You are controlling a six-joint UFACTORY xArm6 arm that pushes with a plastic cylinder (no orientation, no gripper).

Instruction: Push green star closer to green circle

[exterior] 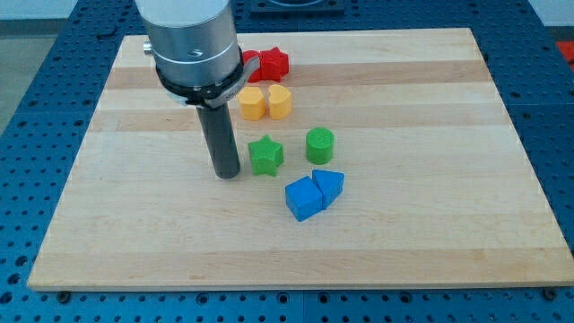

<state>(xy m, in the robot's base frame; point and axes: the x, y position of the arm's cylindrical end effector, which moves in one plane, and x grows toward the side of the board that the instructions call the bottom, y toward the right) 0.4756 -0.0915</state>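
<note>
The green star [265, 155] lies near the board's middle. The green circle [320, 144], a short cylinder, stands a short way to the star's right with a small gap between them. My tip [226, 173] rests on the board just left of the green star, close to it; I cannot tell whether it touches.
Two yellow blocks [254, 103] [280, 101] sit side by side above the star. A red star [273, 63] and another red block [250, 65] lie near the top, partly hidden by the arm. A blue cube [303, 197] and a blue triangular block [328, 185] touch below the circle. The wooden board [430, 179] ends at all sides.
</note>
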